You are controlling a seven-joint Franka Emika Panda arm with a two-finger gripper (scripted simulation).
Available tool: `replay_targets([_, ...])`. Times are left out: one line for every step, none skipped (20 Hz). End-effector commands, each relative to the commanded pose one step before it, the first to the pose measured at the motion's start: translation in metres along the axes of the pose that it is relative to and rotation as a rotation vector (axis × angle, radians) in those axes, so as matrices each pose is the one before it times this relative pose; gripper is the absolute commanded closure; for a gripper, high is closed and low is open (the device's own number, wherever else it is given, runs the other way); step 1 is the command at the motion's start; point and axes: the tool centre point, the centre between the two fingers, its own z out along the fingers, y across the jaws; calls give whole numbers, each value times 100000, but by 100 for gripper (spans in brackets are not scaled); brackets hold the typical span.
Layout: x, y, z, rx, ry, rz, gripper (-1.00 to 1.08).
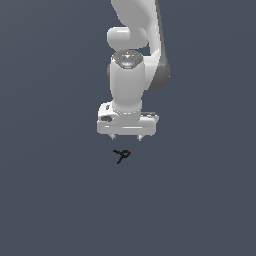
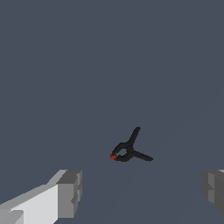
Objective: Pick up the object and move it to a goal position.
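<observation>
The object (image 1: 122, 155) is a tiny black thing of thin branching prongs with a small red spot, lying on the dark grey floor. In the exterior view my white gripper (image 1: 126, 137) hangs just above it, pointing down, with its two short fingertips spread wide apart. In the wrist view the object (image 2: 128, 149) lies between and beyond the two grey fingertips (image 2: 70, 192), apart from both. The gripper (image 2: 140, 192) is open and holds nothing.
The white arm (image 1: 131, 55) rises from the gripper to the top of the exterior view. A plain dark grey floor (image 1: 50, 200) lies all around, with no other objects in view.
</observation>
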Motion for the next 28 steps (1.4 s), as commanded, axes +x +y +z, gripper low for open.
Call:
replay_targets([0,1,0,0,0,0,-92])
replay_targets([-1,-40,-9,61,13,-29,-92])
replay_targets([-3,-115,-28,197,38,-87,-92])
replay_targets([-5,-189,-47,328,63,-148,-92])
replay_targets([-7,-261,-65,448,87,-211,-92])
replay_targets([-9,-332,-83,563,110,-284,-92])
replay_targets([-11,-385,-99,651,130,-362,-92])
replay_targets([-9,-331,-88,557,115,-353,-92])
replay_targets([-6,-256,-72,426,92,-318,-92])
replay_targets([-3,-178,-55,291,68,-270,-92])
replay_targets([-1,-98,-36,155,42,-202,-92])
replay_targets([1,-15,-13,24,12,-94,-92])
replay_targets([0,35,9,-58,-12,35,-92])
replay_targets([-1,61,32,-94,-33,206,-92])
replay_targets([-4,37,45,-36,-39,355,-92])
replay_targets([-8,12,59,12,-46,505,-92])
replay_targets([-11,9,76,39,-58,669,-92])
replay_targets([-14,7,93,48,-71,818,-92])
replay_targets([-16,15,111,44,-86,969,-92])
replay_targets([-17,27,128,36,-100,1115,-92])
replay_targets([-19,34,145,31,-114,1258,-92])
replay_targets([-21,40,161,28,-126,1395,-92])
replay_targets([-22,45,175,28,-138,1522,-92])
replay_targets([-24,46,190,30,-149,1655,-92])
replay_targets([-26,49,206,31,-161,1800,-92])
replay_targets([-27,54,221,28,-173,1933,-92])
replay_targets([-28,61,238,22,-185,2081,-92])
replay_targets([-29,67,254,14,-196,2226,-92])
